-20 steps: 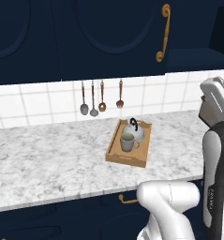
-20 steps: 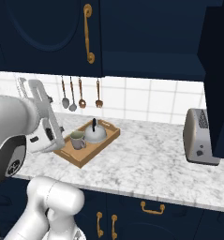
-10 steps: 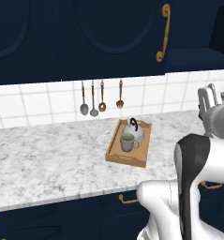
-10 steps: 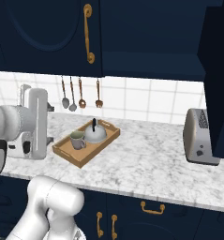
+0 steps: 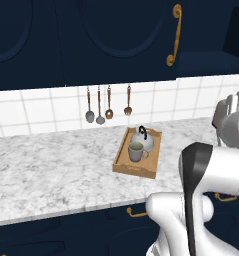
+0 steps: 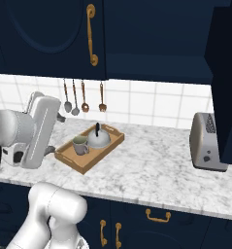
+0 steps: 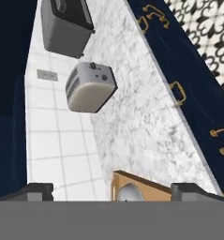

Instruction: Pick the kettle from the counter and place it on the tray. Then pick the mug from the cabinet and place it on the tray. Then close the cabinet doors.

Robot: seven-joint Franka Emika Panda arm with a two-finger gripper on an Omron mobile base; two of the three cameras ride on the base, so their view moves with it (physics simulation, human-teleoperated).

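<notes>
now kettle (image 5: 141,140) and mug (image 5: 136,151) on tray (image 5: 135,168), counter (image 5: 51,170)

Wooden tray (image 6: 68,161) on marbled counter (image 6: 151,170), kettle (image 6: 98,137) and mug (image 6: 80,145) inside it, toaster (image 6: 207,142) far right, hanging utensils (image 6: 83,97) on tiled wall.

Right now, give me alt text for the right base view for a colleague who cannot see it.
A wooden tray on the marbled counter holds the kettle and, touching its left side, the mug. The robot's white arm fills the left edge. A silver toaster stands at the right, utensils hang on the tiled wall, and a navy cabinet door above is shut.
</notes>
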